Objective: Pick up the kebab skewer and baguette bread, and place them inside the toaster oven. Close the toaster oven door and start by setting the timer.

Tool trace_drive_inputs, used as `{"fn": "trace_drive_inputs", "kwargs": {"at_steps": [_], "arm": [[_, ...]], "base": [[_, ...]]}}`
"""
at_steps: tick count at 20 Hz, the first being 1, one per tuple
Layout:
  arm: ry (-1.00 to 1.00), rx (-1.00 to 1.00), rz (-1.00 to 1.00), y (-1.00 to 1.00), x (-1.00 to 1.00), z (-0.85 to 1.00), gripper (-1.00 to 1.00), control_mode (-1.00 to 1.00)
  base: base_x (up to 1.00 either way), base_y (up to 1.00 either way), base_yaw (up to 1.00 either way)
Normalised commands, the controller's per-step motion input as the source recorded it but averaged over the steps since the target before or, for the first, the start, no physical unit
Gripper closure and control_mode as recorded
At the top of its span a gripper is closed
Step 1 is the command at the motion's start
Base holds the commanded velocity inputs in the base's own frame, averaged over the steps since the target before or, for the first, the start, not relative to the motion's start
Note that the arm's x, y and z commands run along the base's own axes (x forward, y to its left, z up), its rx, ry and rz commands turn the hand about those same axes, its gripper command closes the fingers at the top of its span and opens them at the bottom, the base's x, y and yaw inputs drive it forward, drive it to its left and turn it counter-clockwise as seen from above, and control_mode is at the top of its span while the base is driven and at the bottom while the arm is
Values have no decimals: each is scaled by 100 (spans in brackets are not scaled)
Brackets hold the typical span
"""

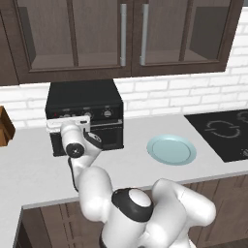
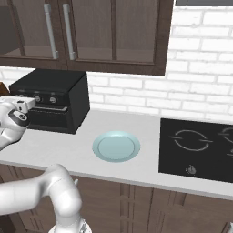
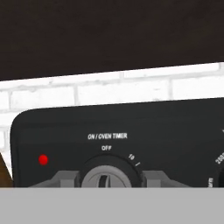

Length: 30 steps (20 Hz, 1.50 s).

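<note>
Toaster oven (image 1: pixel 85 104) sits at tabletop (image 1: pixel 145 164) left, door shut. End effector (image 3: pixel 103 180) narrowed, fingers (image 3: pixel 65 178) flanking the ON/OFF timer knob (image 3: pixel 105 175). Knob is rigid and small, likely slick; pinch across its centre ridge, then turn.

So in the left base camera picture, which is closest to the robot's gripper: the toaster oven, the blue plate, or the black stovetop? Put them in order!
1. The toaster oven: the gripper is right at its front, by the knobs.
2. The blue plate: on the counter, off to the right of the oven.
3. The black stovetop: farthest, at the counter's right end, past the plate.
</note>
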Motion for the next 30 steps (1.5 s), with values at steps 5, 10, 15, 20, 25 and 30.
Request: {"fn": "trace_drive_inputs", "kwargs": {"at_steps": [5, 10, 15, 20, 25, 30], "arm": [[-2, 0, -8, 12, 0, 0, 100, -100], [-1, 0, -13, 15, -2, 0, 100, -100], [0, 0, -12, 13, -2, 0, 100, -100], [0, 0, -8, 3, -1, 0, 100, -100], [0, 1, 0, 0, 0, 0, 100, -100], [0, 6, 0, 0, 0, 0, 100, -100]], "base": [[0, 0, 0], [0, 0, 0], [0, 0, 0], [0, 0, 0], [0, 0, 0], [0, 0, 0]]}}
